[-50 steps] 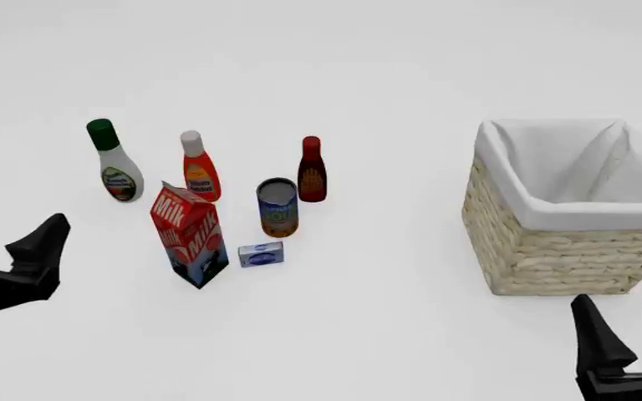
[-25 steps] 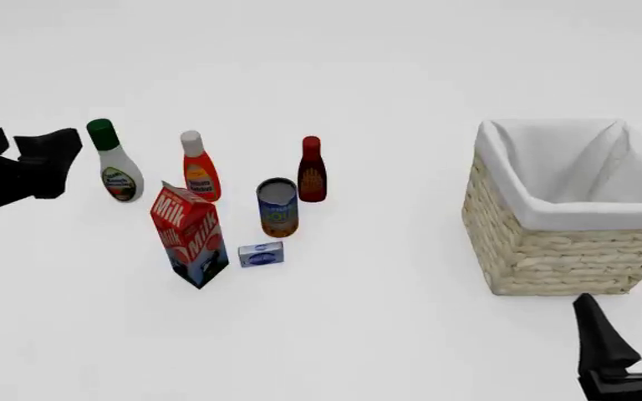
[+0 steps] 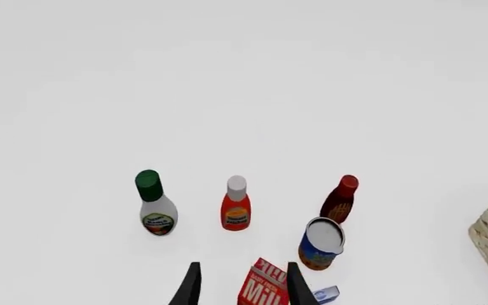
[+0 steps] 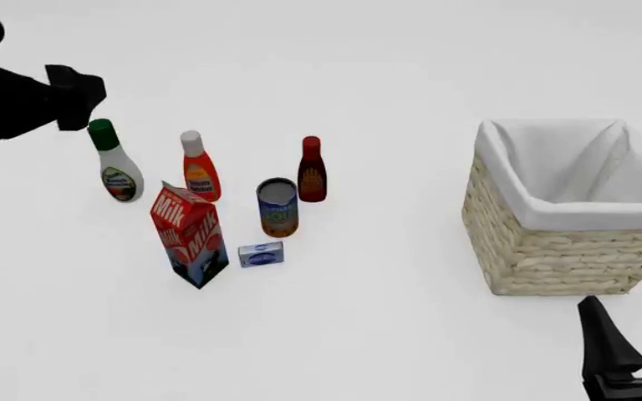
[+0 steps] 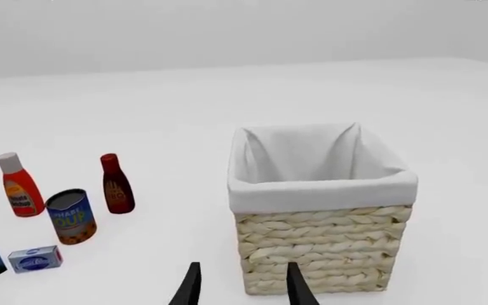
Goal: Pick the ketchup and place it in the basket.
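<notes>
The left gripper point(image 4: 31, 96) has climbed from the lower left edge to the upper left corner, above the green-capped bottle point(image 4: 114, 161).

Table point(image 4: 388, 334): plain white surface, filling the front view from 6 o'clock to 12 o'clock.
Backdrop point(image 5: 227, 32): pale grey, rising behind the table's far edge in the right wrist view.
Light: soft and even, casting faint shadows.
Furniture, windows: none showing.
</notes>
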Controlling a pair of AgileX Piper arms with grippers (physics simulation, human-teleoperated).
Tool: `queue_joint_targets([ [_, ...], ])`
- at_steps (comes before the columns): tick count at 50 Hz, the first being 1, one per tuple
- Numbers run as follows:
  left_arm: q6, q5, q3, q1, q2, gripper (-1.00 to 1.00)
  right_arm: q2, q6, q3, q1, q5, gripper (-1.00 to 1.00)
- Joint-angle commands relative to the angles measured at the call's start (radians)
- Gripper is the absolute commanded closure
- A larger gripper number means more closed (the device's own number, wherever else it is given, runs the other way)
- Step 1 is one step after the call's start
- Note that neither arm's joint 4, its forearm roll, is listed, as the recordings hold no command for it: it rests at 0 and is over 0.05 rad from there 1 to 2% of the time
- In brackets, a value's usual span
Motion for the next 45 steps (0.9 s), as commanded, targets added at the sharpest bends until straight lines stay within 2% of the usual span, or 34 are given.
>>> queue_joint_targets([
  [1, -0.031, 0.074, -0.127, -0.009, 0.163, -1.00, -0.012, 0.000, -0.001, -0.005, 0.007, -1.00],
  [8, -0.012, 0.102, -0.215, 0.026, 0.235, -1.00, 0.005, 0.000, 0.000, -0.004, -0.006, -1.00],
  [21, -0.021, 0.141, -0.330, 0.024, 0.365, -1.00, 0.034, -0.002, 0.001, -0.005, -0.029, -1.00],
  [25, 0.011, 0.139, -0.371, 0.031, 0.414, -1.00, 0.057, -0.003, 0.000, -0.005, -0.049, -1.00],
  [33, 0.035, 0.132, -0.425, 0.046, 0.478, -1.00, 0.076, 0.003, 0.001, -0.005, -0.062, -1.00],
  [42, 0.011, 0.135, -0.477, 0.042, 0.559, -1.00, 0.101, -0.002, 0.001, -0.005, -0.080, -1.00],
  [45, 0.025, 0.124, -0.482, 0.044, 0.571, -1.00, 0.096, -0.003, 0.001, -0.006, -0.075, -1.00],
])
